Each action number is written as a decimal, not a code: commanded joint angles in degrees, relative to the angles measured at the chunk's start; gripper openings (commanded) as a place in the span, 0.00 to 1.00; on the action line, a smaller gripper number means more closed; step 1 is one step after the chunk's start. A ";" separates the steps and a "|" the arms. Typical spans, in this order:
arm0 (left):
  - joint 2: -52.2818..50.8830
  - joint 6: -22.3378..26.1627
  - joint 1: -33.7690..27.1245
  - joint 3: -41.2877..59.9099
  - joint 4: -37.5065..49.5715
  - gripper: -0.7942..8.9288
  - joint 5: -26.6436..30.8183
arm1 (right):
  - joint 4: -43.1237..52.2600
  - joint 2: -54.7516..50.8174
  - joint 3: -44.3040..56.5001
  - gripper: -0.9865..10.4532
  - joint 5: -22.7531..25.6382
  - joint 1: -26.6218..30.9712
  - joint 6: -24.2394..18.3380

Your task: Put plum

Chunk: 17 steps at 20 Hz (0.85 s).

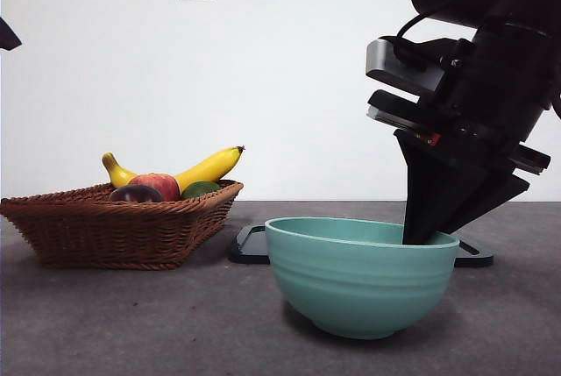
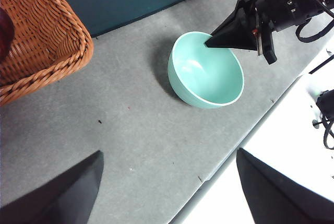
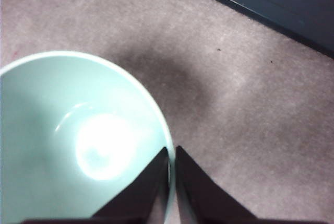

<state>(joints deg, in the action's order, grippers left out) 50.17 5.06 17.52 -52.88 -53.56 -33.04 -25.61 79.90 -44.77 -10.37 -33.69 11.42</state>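
Note:
The plum (image 1: 136,193) lies in the wicker basket (image 1: 114,227) at the left, dark and glossy, next to a red-and-yellow fruit (image 1: 158,185). In the left wrist view only a dark sliver of the plum (image 2: 4,28) shows at the basket (image 2: 62,41). A teal bowl (image 1: 359,280) stands empty at front right. My right gripper (image 1: 425,236) is shut on the bowl's rim (image 3: 168,182), one jaw inside and one outside. It also shows in the left wrist view (image 2: 209,42) at the bowl (image 2: 206,72). My left gripper (image 2: 169,152) is open and empty, high above the table.
A banana (image 1: 206,168) and a small green fruit (image 1: 200,189) also lie in the basket. A dark flat tray (image 1: 250,244) lies behind the bowl. The table's edge (image 2: 245,135) runs close by the bowl. The left arm shows as black tips (image 1: 7,36) at top left.

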 commanded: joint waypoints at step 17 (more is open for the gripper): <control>0.31 0.66 0.24 -1.07 0.44 0.49 -0.42 | -9.60 -15.78 -6.21 0.25 -0.46 -0.42 0.72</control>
<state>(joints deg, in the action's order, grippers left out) 50.17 5.04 17.52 -52.88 -53.56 -33.04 -35.22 63.83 -49.95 -10.76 -33.69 12.25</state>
